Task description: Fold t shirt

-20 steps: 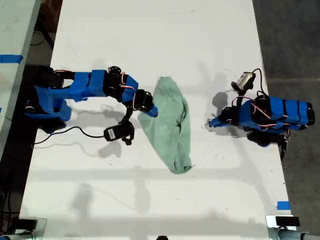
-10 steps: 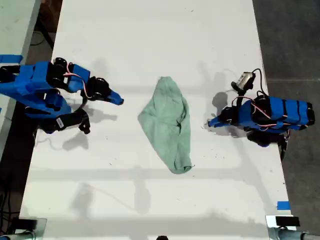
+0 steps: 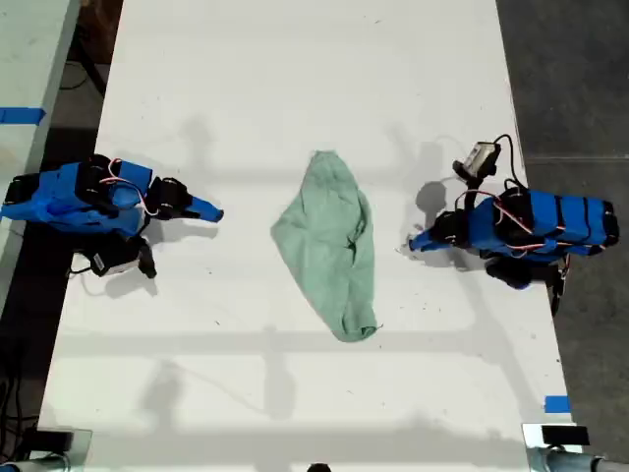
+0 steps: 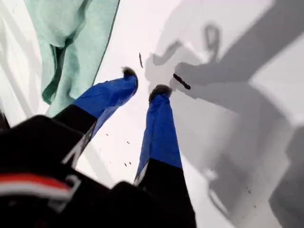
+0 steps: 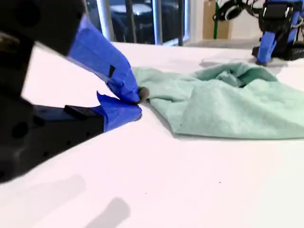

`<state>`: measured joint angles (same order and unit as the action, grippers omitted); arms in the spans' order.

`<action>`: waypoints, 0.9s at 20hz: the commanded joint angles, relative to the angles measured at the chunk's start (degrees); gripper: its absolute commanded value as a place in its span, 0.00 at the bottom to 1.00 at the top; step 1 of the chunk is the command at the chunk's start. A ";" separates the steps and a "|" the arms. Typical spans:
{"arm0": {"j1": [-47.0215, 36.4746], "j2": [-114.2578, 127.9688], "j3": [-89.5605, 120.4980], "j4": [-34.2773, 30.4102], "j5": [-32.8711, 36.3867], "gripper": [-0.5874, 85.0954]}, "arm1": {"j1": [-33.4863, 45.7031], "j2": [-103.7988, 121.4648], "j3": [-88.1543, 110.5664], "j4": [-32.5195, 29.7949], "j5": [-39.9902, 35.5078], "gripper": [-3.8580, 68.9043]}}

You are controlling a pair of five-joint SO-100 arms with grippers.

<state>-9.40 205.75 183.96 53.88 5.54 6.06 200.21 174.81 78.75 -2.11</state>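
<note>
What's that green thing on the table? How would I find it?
Look at the big white table. In the middle, between my first hand and my second hand, lies the t shirt, touching neither. It is the only soft, crumpled, pale mint-green thing; the arms are hard and blue.

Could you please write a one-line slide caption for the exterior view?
Crumpled mint-green t shirt lying mid-table between two blue arms, neither gripper touching it.

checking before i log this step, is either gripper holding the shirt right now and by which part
Nothing is held. My first gripper is open over bare table, and my second gripper is empty, apart from the t shirt, which lies loose on the table.
</note>
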 commanded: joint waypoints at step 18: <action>-1.49 0.88 0.70 2.11 -4.22 0.01 | -0.35 0.62 2.29 -0.44 0.70 0.08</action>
<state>-9.40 206.10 184.13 55.63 2.90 5.89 200.21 174.81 78.75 -2.11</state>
